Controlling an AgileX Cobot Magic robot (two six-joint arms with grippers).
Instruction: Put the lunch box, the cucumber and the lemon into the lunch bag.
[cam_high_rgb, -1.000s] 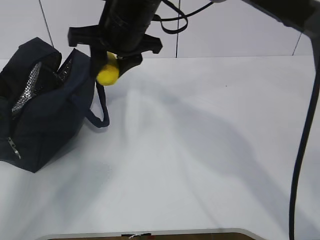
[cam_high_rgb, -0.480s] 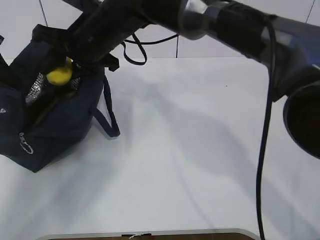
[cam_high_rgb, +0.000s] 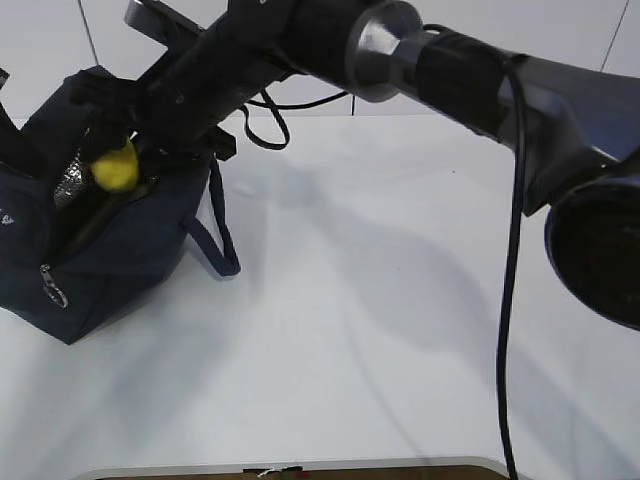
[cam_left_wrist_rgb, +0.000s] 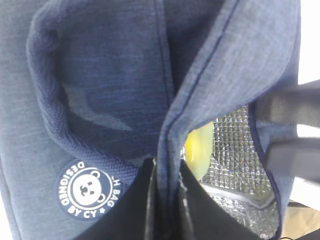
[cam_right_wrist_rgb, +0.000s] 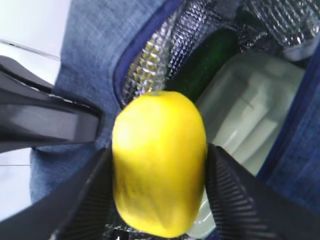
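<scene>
The right gripper (cam_right_wrist_rgb: 159, 165) is opening its jaws and letting go of the lemon right in the open mouth of the lunch bag (cam_high_rgb: 110, 250), which is sitting at the left of the white table (cam_high_rgb: 400, 330). Under the lemon, in the right wrist view, the lunch box (cam_right_wrist_rgb: 245, 120) is lying inside the bag with its pale green lid up, and the cucumber (cam_right_wrist_rgb: 202, 62) is lying beside it against the silvery lining (cam_right_wrist_rgb: 150, 65). The left gripper (cam_left_wrist_rgb: 165, 200) is pinching the bag's near fabric edge between its closed jaws, holding the mouth open. Judging from this, the main risk is the release: dropped from above, the lemon could be bouncing off the hard lid and rolling out over the rim, or landing on the fabric edge and not inside. The opening is also narrow, so the right jaws could be catching the lining or one of the handles (cam_high_rgb: 215, 235) on the way down or out, dragging the bag. If the left jaws are slipping off the thin fabric, the mouth could be folding shut on the lemon. Counted: one lemon, one cucumber, one lunch box, one lunch bag, two grippers.
</scene>
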